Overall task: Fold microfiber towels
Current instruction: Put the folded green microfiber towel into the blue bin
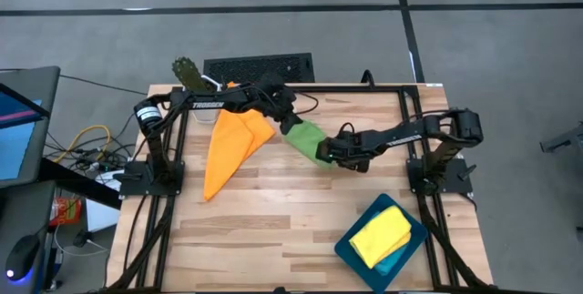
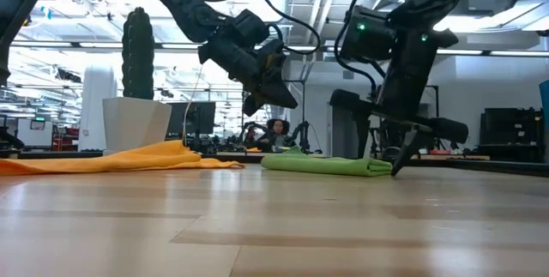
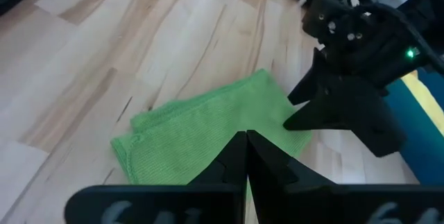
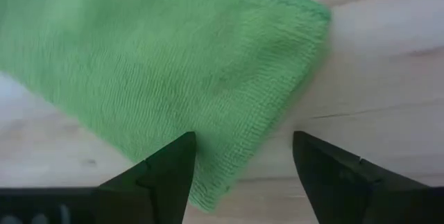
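From above, the green towel (image 1: pixel 305 141) lies folded near the middle of the table (image 1: pixel 301 230), toward its back edge, between the two grippers. The right gripper (image 1: pixel 330 156) sits at the towel's near end, and its wrist camera shows what the overhead cannot: both fingers (image 4: pixel 166 172) spread wide, straddling the folded corner without pinching it. The left gripper (image 3: pixel 246 156) hovers over the towel's far end, its fingers pressed together and empty. The orange towel (image 1: pixel 232 144) sprawls unfolded toward the back left. The overhead view shows the yellow towel (image 1: pixel 383 233) folded on the teal tray (image 1: pixel 410 248) at the front right corner.
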Controlling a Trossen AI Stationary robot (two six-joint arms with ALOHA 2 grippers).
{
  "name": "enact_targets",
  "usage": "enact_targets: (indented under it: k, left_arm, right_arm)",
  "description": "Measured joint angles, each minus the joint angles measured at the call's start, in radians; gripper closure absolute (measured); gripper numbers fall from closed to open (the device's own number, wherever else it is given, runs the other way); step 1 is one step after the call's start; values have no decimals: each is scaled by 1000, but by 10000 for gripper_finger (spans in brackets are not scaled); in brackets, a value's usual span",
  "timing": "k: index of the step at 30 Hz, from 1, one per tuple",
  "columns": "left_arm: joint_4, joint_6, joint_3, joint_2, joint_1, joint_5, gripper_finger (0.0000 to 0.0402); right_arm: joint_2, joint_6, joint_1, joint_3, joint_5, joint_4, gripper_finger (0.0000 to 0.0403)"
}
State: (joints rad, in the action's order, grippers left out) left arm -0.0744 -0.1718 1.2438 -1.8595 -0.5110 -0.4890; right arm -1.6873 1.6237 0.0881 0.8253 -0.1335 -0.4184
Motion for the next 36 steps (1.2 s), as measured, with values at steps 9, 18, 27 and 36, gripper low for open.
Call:
enact_targets:
  k: [9, 18, 27, 36]
  left_arm:
    - [-14, 22, 0, 0, 0, 6, 402]
    - [-24, 33, 0, 0, 0, 7, 402]
    - [-35, -8, 0, 0, -21, -76, 401]
    - [-158, -5, 0, 0, -61, -161, 401]
  right_arm:
    - [-12, 81, 58, 0, 7, -30, 213]
    - [-22, -63, 84, -5, -25, 12, 365]
    - [102, -265, 90, -12, -56, 1, 392]
    - [250, -242, -8, -9, 30, -22, 392]
